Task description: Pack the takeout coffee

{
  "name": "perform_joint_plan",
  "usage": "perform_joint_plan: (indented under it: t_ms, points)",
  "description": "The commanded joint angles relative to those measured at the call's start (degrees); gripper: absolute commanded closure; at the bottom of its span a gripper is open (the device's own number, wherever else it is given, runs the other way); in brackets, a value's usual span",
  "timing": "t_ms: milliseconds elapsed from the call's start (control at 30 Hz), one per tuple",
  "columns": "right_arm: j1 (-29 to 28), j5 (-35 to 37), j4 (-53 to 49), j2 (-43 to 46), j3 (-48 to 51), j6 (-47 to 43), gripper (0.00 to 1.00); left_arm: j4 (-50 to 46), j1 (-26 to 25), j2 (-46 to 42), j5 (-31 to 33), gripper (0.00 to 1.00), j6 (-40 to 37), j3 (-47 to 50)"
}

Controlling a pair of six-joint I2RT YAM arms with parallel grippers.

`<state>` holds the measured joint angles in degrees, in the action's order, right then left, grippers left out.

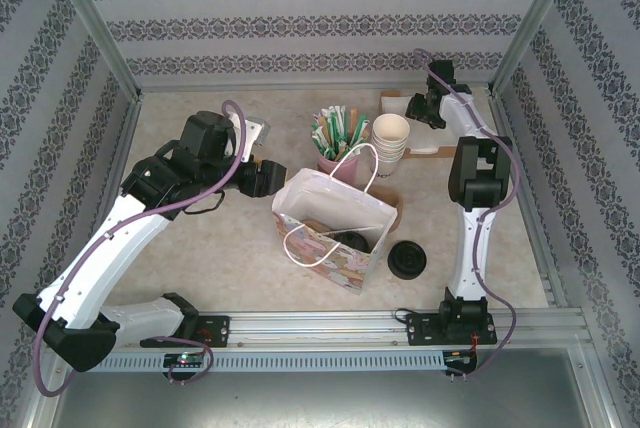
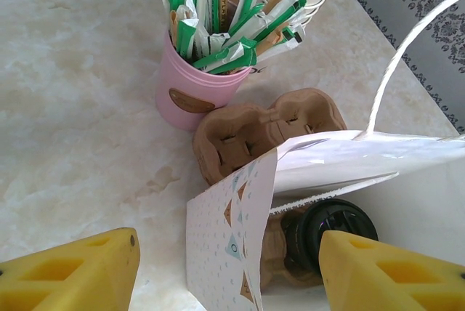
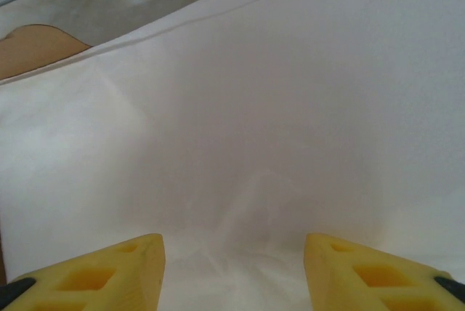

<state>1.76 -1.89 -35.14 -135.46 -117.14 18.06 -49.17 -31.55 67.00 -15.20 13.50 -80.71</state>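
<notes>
From where I stand, the left gripper (image 2: 229,245) has its jaws open and straddles the near corner of the paper bag (image 1: 340,260). One finger is outside the patterned wall and the other is over the mouth. Neither pad presses the paper that I can see, so I take this as steadying or lining up on the wall, not a grip.

The takeout coffee (image 2: 330,225) sits just ahead of the inner finger, down inside the bag, its black lid facing up. It rests in a brown pulp carrier (image 2: 247,133), whose empty wells show beyond the jaws, past the bag's folded wall. I can't tell whether that is one tray or two. With the cup in the bag, the packing looks largely done.

Farther ahead of those jaws stands a pink cup (image 2: 192,100) stuffed with stirrers and sachets, touching the carrier. Behind it is the stack of cream cups (image 1: 390,138). All of these are supplies, out of the way.

A loose black lid (image 1: 405,259) lies on the table just right of the bag, apart from both grippers.

At the far right, the right gripper (image 3: 232,253) is well away from the bag. Its jaws stand apart with nothing between them. It points at a white sheet (image 3: 254,129), likely a napkin it is lining up to take.
</notes>
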Motion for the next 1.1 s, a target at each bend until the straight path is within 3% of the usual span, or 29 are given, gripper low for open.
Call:
perform_joint_plan:
  t_ms: [0,167,400,767,1067]
  points:
    - [0.26,1.75,-4.43,-1.95,-4.17,-0.31,0.46,-1.68,-1.02,-1.08,0.79,0.33,0.81,-0.72]
    - [0.30,1.71,-8.04,-3.60,-6.33,-0.19,0.50,-1.39,-1.02,-1.10,0.80,0.33,1.13,-0.59]
    - [0.23,1.40,-9.36,-4.02,-6.53,-1.28,0.62,-1.77,-0.97,-0.99,1.47,0.33,1.02,-0.59]
    - [0.44,-2.26,-6.17,-0.45,-5.24,0.75,0.99,-2.49,-1.04,-1.22,2.42,0.33,1.16,-0.95]
    - [1.91,-5.03,-2.86,8.52,-2.22,1.96,1.00,-1.50,-0.97,-2.57,2.48,0.33,1.43,0.36]
